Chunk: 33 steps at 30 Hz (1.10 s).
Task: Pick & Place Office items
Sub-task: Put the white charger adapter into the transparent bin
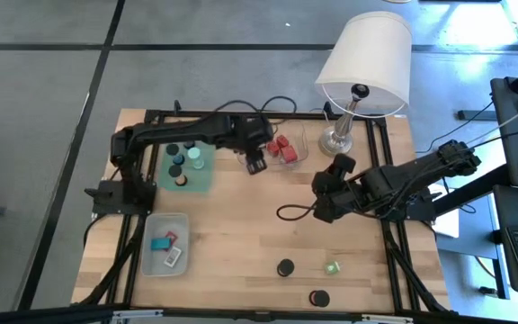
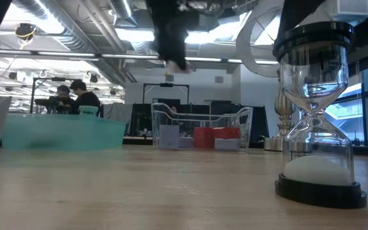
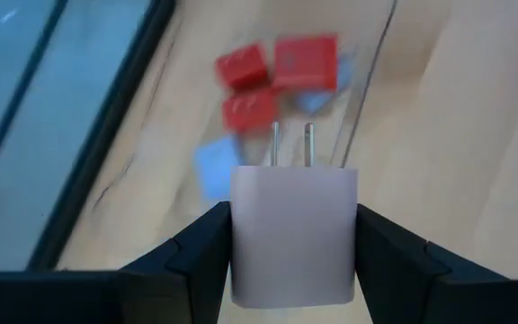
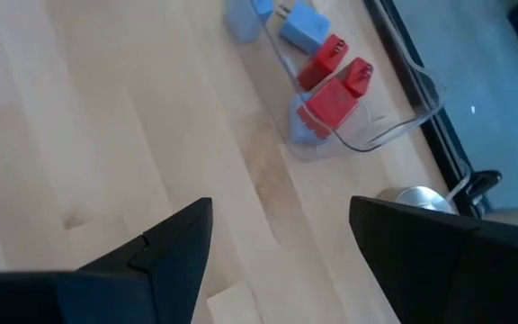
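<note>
Your left claw is clamped on a pale lilac plug-in charger block with two metal prongs, both fingers pressed to its sides; it hangs above the wooden worktop, just beside the clear plastic tray that holds small red blocks and pale blue ones; next to it you have the green mat with black round caps and teal pieces; nearer the front, a grey tray holds a teal block and a flat labelled rectangle; your right claw stands parted and empty above bare worktop near the white-shaded lamp; two black caps and a green block lie at the front edge.
</note>
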Motion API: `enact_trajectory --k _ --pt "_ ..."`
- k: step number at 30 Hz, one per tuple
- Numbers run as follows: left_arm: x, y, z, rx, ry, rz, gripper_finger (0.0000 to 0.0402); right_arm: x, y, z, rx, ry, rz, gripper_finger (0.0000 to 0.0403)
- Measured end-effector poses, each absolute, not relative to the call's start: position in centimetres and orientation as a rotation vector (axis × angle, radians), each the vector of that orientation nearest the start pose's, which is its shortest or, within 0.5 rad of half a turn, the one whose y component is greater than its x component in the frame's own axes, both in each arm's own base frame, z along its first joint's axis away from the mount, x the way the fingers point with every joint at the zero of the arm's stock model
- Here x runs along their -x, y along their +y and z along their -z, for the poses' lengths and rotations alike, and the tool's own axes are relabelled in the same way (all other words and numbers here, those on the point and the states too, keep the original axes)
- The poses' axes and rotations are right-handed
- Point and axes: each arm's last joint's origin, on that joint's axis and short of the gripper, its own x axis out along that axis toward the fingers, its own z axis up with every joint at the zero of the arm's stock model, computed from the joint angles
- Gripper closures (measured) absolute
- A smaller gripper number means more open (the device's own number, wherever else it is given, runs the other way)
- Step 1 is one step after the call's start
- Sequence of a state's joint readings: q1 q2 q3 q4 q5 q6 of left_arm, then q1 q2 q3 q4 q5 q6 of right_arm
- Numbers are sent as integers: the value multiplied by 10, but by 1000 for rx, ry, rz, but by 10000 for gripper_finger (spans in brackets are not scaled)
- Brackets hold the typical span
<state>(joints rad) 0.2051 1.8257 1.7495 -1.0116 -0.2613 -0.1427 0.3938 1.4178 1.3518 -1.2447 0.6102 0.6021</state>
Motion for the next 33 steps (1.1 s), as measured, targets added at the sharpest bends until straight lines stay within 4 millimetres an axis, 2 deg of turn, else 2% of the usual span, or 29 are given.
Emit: enact_trajectory --k 3,7,15,26,33 --pt "-380 103 -295 64 981 -441 208 -240 77 -320 62 1018 540 137" --pt "-380 122 -271 55 944 -439 206 -242 71 -320 18 1008 582 137" --pt "-365 149 -224 136 926 -508 205 -246 57 -320 -17 1004 635 137" --pt "-348 151 -189 171 990 -544 202 -251 44 -320 -52 993 682 137" --pt "-348 150 -181 142 993 -552 200 -252 42 -321 -63 981 686 137"
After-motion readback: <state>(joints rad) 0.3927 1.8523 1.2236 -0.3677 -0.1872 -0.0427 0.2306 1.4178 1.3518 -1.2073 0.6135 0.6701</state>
